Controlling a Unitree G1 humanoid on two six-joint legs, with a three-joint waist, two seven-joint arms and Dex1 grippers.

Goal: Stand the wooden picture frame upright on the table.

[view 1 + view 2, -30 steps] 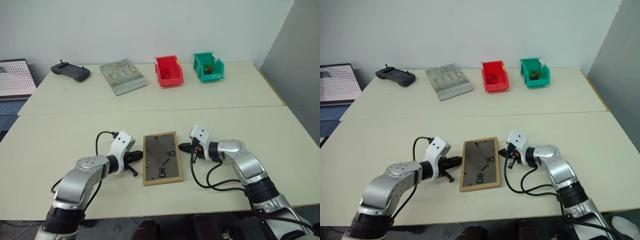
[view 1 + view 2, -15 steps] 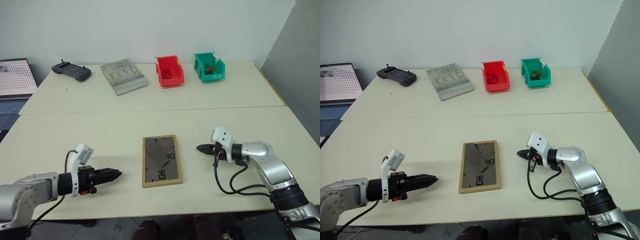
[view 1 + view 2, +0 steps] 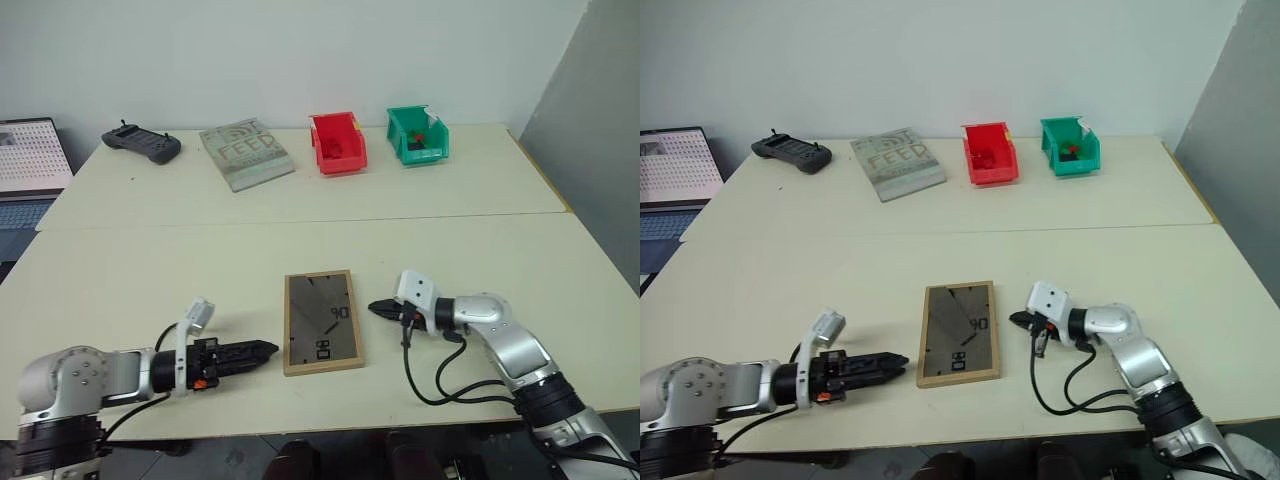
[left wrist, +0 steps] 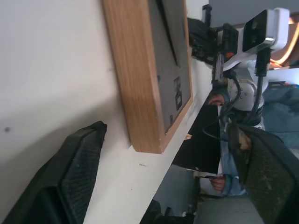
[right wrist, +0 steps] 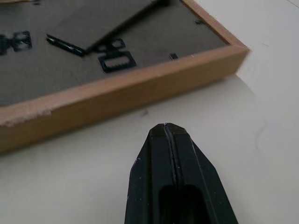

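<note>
Cream tabletop (image 3: pixel 120 280) runs from my arms out to a white wall, with a seam across its middle. Nearest me, my left gripper (image 3: pixel 262 349) lies low with its fingers (image 4: pixel 77 175) spread wide, tips just beside the near left corner of the wooden picture frame (image 3: pixel 322 320), not touching as far as I can tell. My right gripper (image 3: pixel 376 309) has its fingers pressed together, holding nothing, pointing at the frame's right edge and just short of it.

Between the two, the frame lies flat, back panel up, with a folded stand and small metal hangers on the dark board. I judge it light and rigid, likely glazed on the hidden face, so fragile if dropped. The wood rim looks smooth and shallow; I would pinch across one long edge, or press both sides, then tip it up.

Farther off sit a grey book (image 3: pixel 245 153), a controller (image 3: pixel 141 143), a red bin (image 3: pixel 337 142) and a green bin (image 3: pixel 418 135).
</note>
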